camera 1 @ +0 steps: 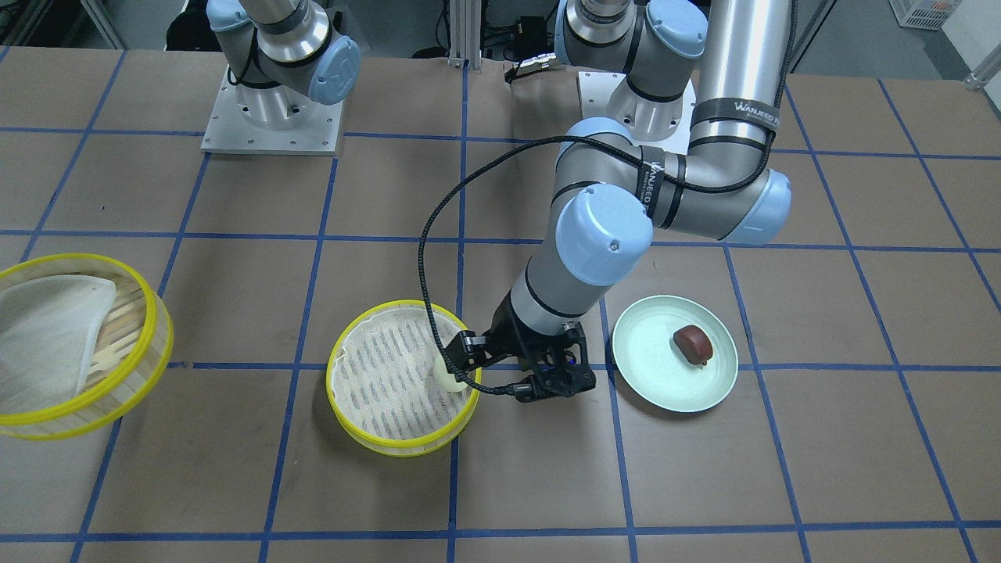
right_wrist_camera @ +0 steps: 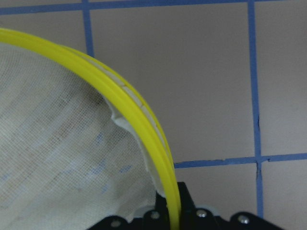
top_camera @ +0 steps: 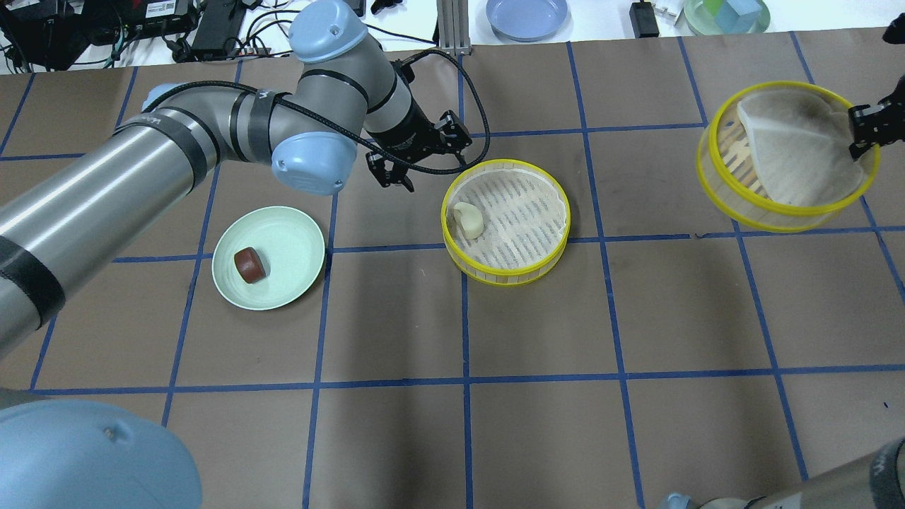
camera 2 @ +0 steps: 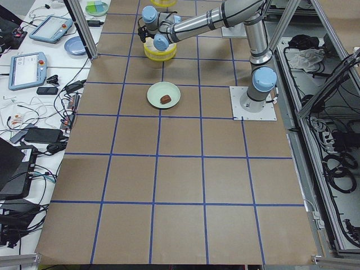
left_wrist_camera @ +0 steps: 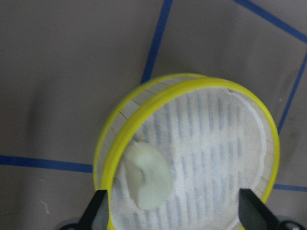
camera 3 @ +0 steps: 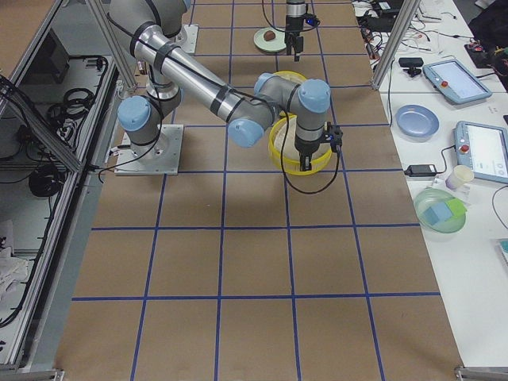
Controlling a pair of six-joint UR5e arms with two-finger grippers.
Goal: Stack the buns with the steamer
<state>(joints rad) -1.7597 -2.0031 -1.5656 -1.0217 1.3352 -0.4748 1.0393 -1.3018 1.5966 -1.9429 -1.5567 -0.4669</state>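
The off-white bun lies at the edge of the central steamer tray, which has a yellow rim and a white liner. My left gripper is open and empty just beside that tray; in the left wrist view its fingers straddle the tray and bun. The dark reddish-brown bun sits on the pale green plate. My right gripper is shut on the rim of the second steamer tray, which hangs tilted with its liner bunched up.
The plate lies on my left side of the central tray. The held tray is at the far right of the table. A blue plate and a green bowl sit on the white bench beyond the table.
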